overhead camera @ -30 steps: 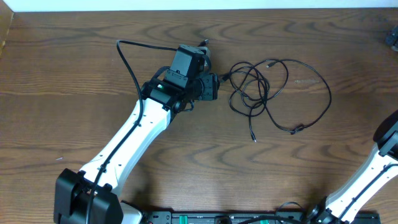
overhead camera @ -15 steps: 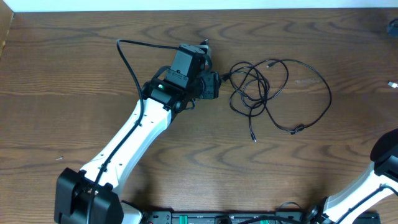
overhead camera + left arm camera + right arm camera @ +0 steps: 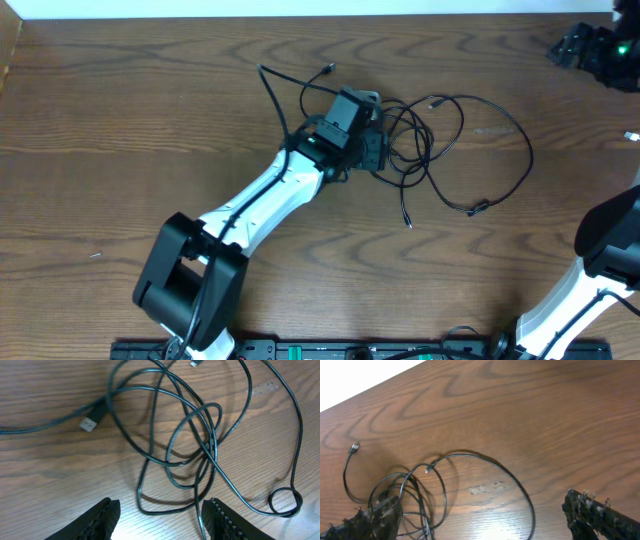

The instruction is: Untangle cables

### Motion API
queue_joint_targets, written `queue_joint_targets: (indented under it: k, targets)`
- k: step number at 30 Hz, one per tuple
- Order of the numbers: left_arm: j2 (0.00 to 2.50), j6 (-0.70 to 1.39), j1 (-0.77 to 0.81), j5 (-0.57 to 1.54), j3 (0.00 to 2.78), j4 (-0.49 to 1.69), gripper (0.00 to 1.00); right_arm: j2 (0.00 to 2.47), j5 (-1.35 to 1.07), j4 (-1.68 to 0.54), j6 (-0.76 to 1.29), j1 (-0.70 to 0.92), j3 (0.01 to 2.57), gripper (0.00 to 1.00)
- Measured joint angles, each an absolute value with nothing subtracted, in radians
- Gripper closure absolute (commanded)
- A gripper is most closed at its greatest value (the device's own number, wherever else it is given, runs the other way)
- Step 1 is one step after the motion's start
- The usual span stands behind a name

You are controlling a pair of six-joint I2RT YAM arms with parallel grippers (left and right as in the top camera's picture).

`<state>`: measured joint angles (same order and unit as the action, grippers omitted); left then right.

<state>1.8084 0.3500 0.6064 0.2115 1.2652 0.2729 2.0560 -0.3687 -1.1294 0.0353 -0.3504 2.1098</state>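
Observation:
The cables (image 3: 440, 140) are thin black cords lying in a tangled heap on the wooden table, with a wide loop to the right. No white cord shows. My left gripper (image 3: 382, 145) hovers over the heap's left side. In the left wrist view it (image 3: 162, 522) is open and empty, and cable loops (image 3: 190, 455) lie between and beyond its fingers. A USB plug (image 3: 89, 424) lies to the left. My right gripper (image 3: 562, 50) is at the far right corner, away from the cables. In the right wrist view it (image 3: 485, 520) is open and empty beyond the wide loop (image 3: 520, 490).
One cable end (image 3: 330, 68) curls out at the far left of the heap, and another plug (image 3: 407, 222) points toward the front. A small knot (image 3: 478, 208) sits on the wide loop. A small white object (image 3: 630, 137) lies at the right table edge.
My left arm has swung right, from beside the heap to over its left side. My right gripper has risen into view at the far right corner. The cables have not moved.

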Motion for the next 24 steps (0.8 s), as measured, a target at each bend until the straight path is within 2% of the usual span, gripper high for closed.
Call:
queue_joint_targets:
  k: [14, 24]
  targets:
    - [1.979, 0.559, 0.617, 0.203, 1.265, 0.027, 0.45, 2.056, -0.362, -1.129, 0.033, -0.312, 2.064, 0.01]
    - [2.035, 0.677, 0.617, 0.056, 1.265, -0.068, 0.48, 2.056, -0.36, -1.11, 0.032, -0.306, 2.036, 0.01]
